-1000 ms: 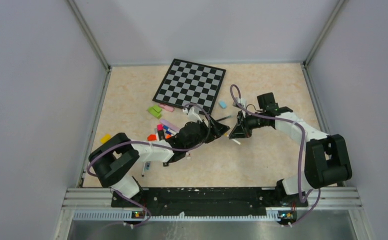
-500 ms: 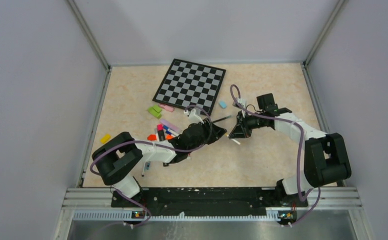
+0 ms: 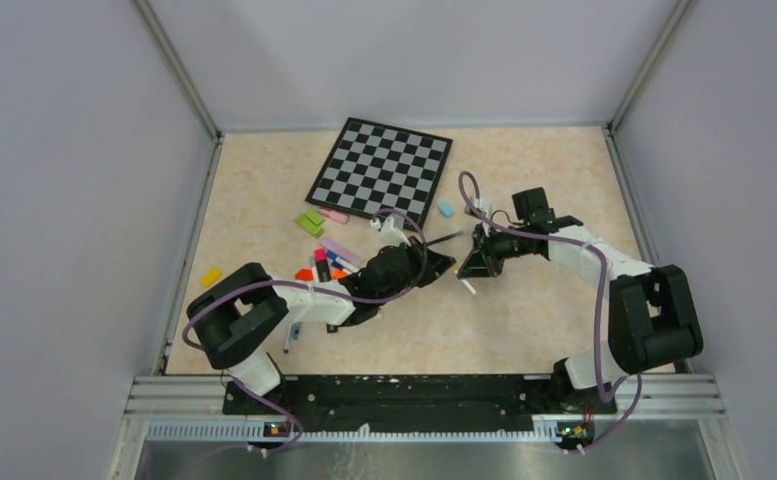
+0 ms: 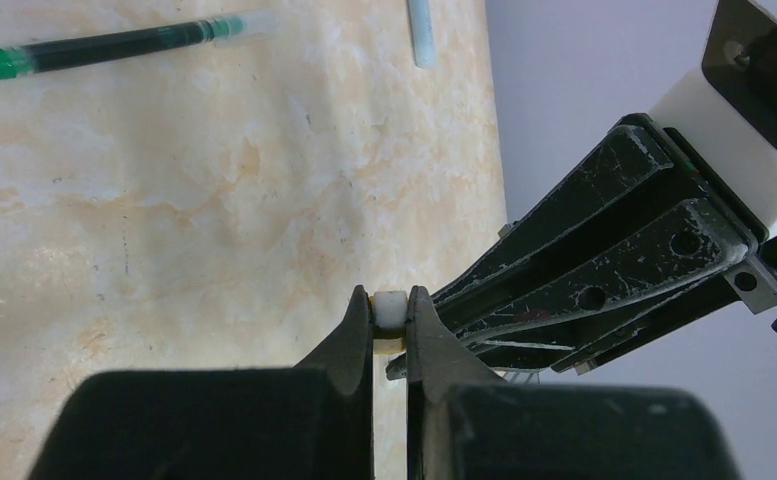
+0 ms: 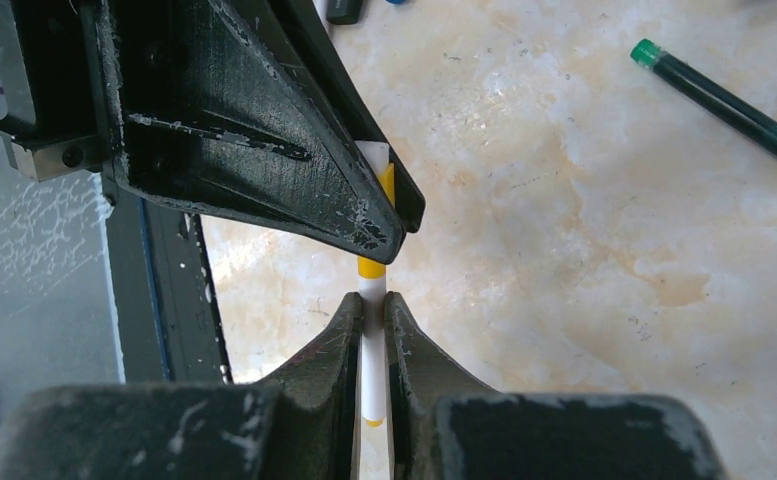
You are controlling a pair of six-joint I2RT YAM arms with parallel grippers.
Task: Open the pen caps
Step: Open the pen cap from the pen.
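The short yellow-and-white plastic cap (image 5: 385, 180) looks seated on its slim white pen (image 5: 368, 385), held mid-table between both arms — left gripper (image 4: 391, 300) pinching the cap, right gripper (image 5: 369, 305) clamped on the barrel. It is not yet pulled apart; loose coloured caps (image 3: 210, 277) suggest some are done — the pile of pens (image 3: 329, 262) remains.
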